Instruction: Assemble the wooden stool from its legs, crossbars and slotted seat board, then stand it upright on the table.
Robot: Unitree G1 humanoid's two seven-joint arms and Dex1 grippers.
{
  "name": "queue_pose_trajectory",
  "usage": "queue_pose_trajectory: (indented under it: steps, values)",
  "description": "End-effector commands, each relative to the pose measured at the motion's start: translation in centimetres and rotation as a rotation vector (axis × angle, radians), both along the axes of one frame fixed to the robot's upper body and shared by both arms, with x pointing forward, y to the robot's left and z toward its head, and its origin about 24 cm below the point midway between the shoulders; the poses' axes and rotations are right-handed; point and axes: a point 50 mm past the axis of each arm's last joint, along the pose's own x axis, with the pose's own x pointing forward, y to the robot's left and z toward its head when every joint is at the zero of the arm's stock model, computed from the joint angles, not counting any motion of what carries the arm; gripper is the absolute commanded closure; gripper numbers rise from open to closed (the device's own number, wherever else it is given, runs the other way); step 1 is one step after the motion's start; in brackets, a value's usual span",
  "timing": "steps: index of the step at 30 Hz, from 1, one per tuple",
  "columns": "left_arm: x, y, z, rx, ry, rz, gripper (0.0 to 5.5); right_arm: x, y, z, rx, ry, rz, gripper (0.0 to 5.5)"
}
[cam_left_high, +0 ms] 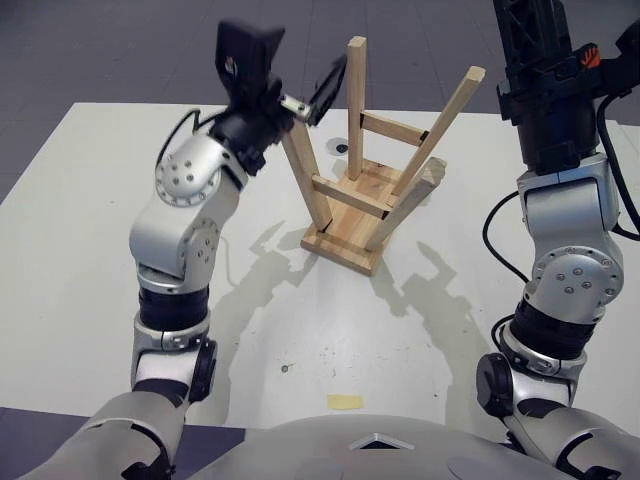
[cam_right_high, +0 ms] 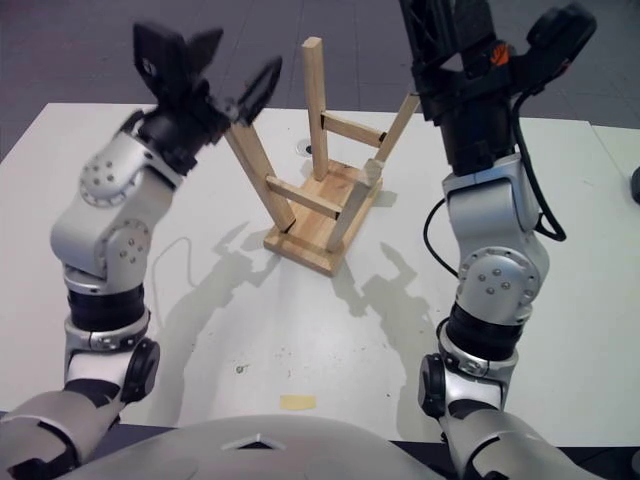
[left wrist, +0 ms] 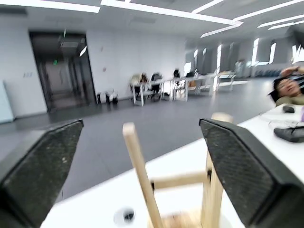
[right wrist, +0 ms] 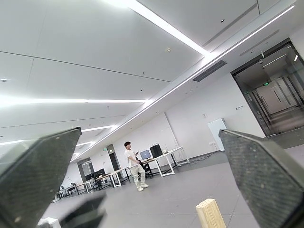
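Observation:
The wooden stool rests upside down on the white table, seat board flat and legs pointing up. Crossbars join the legs. My left gripper is open beside the top of the near-left leg, touching nothing. In the left wrist view its fingers stand wide apart, with a far leg seen beyond them. My right arm is raised over the stool's right side. In the right wrist view the right gripper is open, above a leg tip.
A small yellow tape piece lies near the table's front edge, with a tiny dark speck to its left. A round grommet sits in the table behind the stool. A dark object lies at the far right.

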Motion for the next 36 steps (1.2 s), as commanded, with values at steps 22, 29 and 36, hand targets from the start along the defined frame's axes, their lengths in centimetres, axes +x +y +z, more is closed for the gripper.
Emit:
queue_pose_trajectory:
  steps: [22, 29, 36]
  values:
    - [5.4, -2.0, -5.9, 0.212, 0.159, 0.116, 0.11, -0.8, -1.2, -3.9, -0.001, 0.152, -0.095, 0.1]
    - [4.7, 4.9, 3.3, -0.046, -0.074, 0.378, 0.11, -2.6, -3.3, -10.7, -0.115, 0.422, -0.306, 0.1]
    - [4.3, 15.1, 0.1, 0.16, -0.016, 0.709, 0.11, -4.8, 4.6, -12.4, -0.332, 0.39, 0.27, 0.1]
